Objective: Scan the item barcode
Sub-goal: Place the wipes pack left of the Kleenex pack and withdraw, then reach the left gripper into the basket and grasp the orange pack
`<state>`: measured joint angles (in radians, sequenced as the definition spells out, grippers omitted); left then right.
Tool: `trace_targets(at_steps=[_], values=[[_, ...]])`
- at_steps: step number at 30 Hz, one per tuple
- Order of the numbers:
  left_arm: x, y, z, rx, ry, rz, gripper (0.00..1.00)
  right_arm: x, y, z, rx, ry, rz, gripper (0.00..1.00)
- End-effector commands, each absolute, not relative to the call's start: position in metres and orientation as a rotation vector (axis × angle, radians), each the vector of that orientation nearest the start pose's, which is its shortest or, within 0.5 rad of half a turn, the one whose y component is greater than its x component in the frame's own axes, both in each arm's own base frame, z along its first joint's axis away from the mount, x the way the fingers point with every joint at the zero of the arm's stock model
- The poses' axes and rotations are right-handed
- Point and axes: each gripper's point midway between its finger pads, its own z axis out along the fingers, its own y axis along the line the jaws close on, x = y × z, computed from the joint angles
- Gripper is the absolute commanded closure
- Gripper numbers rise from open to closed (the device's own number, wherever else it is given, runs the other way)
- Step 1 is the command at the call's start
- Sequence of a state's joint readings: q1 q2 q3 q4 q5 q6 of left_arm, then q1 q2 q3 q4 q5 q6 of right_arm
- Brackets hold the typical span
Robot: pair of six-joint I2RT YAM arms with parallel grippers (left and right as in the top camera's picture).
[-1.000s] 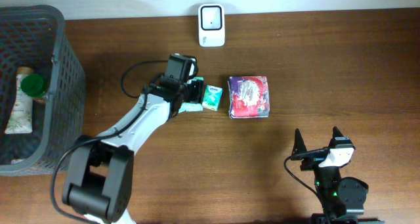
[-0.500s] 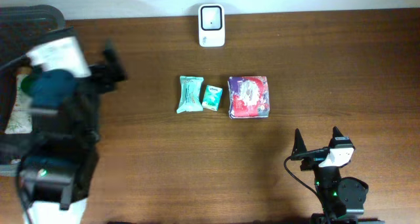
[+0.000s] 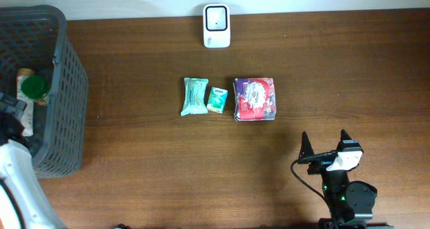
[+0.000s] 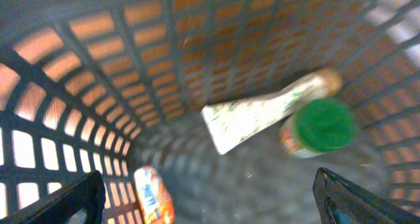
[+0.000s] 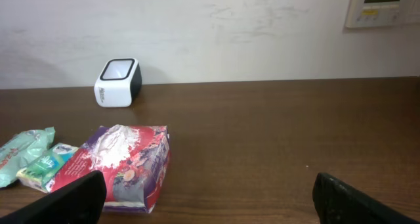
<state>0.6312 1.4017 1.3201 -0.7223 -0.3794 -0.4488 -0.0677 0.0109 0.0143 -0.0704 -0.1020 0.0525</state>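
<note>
Tube [image 4: 256,112] in basket [image 4: 164,40]: hovered above with left gripper [image 4: 210,184] splayed empty, right gripper [image 5: 209,184] likewise; fetching step, likely needed descent, then clamping.

The left arm [image 3: 17,182] shows at the near left edge of the overhead view. Its white link lies just beside the near wall of the basket [image 3: 67,74], and its wrist is over the basket's rim. The left end effector [image 4: 210,207] hangs above the inside of the basket and points down into it. Its two dark fingers [image 4: 72,201] are spread wide with nothing between them. The right arm [image 3: 346,192] sits folded, well apart from the basket on the opposite side. The right end effector [image 3: 324,140] is held level, its fingers [image 5: 72,198] wide apart and empty.
</note>
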Motion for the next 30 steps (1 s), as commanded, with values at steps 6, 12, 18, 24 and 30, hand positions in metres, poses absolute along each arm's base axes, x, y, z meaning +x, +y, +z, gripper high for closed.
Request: trace_targets(at_steps=[6,12,18,24,30], values=[[0.286,0.278,0.189,-1.453,2.080,0.411,0.05,0.246,-0.002,0.158,0.034,1.641,0.064,0.01],[0.280,0.279,0.175,-1.512,2.169,0.412,0.13,0.246,-0.002,0.158,0.034,1.641,0.064,0.01],[0.279,0.293,0.215,-1.592,2.198,0.287,0.12,0.246,-0.002,0.158,0.034,1.641,0.064,0.01],[0.271,0.293,0.142,-1.714,2.450,0.290,0.08,0.246,-0.002,0.158,0.034,1.641,0.064,0.01],[0.248,0.303,0.110,-1.819,2.537,0.478,0.20,0.246,-0.002,0.158,0.034,1.641,0.064,0.01]])
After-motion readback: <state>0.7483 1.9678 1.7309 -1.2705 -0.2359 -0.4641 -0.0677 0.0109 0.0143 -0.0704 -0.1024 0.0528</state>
